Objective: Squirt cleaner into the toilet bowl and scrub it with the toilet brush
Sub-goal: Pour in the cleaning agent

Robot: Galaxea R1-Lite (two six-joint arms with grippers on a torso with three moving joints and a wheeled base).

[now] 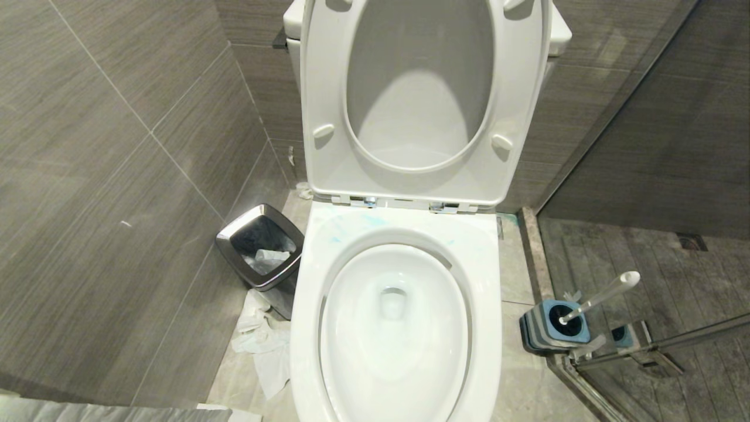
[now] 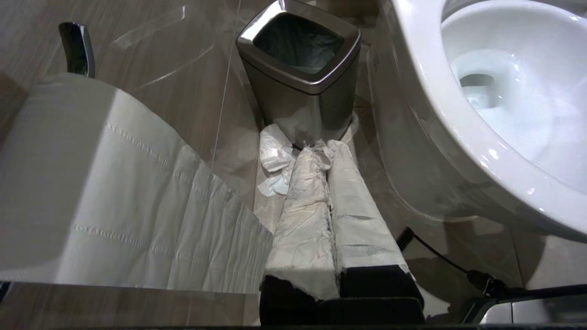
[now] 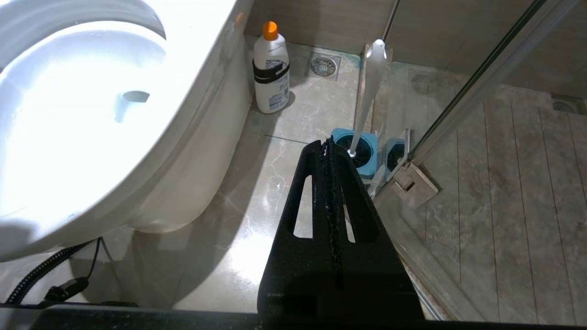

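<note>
The white toilet bowl (image 1: 398,328) stands in front of me with seat and lid raised. Turquoise smears of cleaner (image 1: 366,224) mark the back of its rim. The toilet brush (image 1: 602,295) stands in its blue-and-grey holder (image 1: 554,331) on the floor to the bowl's right. My left gripper (image 2: 326,147), fingers wrapped in white paper, is shut and empty, low beside the bowl (image 2: 486,91). My right gripper (image 3: 326,145) is shut on nothing, its tips well short of the brush (image 3: 370,82) and holder (image 3: 360,151). A white bottle with an orange cap (image 3: 271,68) stands by the toilet base.
A steel-rimmed bin (image 1: 261,246) (image 2: 298,50) stands left of the toilet, with crumpled tissue (image 1: 263,346) on the floor beside it. A toilet-paper roll (image 2: 91,183) hangs near my left arm. A glass shower partition (image 3: 472,87) with a metal hinge runs along the right.
</note>
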